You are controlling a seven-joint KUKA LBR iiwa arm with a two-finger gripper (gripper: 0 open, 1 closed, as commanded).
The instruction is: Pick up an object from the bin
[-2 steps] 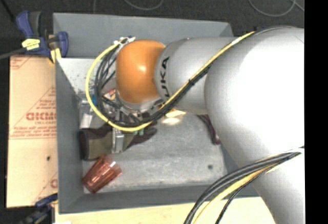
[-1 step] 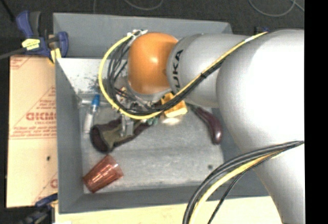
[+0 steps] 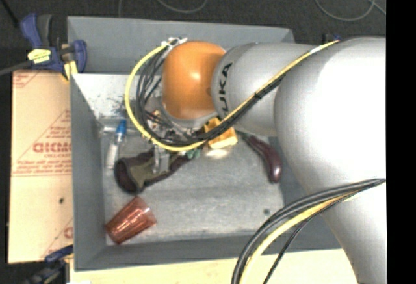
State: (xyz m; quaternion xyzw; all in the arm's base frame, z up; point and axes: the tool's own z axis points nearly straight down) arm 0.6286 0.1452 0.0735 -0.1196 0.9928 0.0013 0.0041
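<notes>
My gripper [image 3: 162, 159] is down in the left half of the bin, just below the arm's orange cover. It sits against the right end of a dark brown, floppy, glove-like thing [image 3: 132, 172] lying on the bin floor. A clear small bottle with a blue cap [image 3: 119, 134] lies just above and left of that, near the left wall. A red translucent cup [image 3: 130, 223] lies on its side in the front left corner, apart from the gripper.
A dark purple curved thing [image 3: 270, 159] lies at the right, beside the arm. A yellow-orange piece [image 3: 225, 138] and a small white thing [image 3: 218, 151] show under the wrist. The arm covers the bin's upper right part.
</notes>
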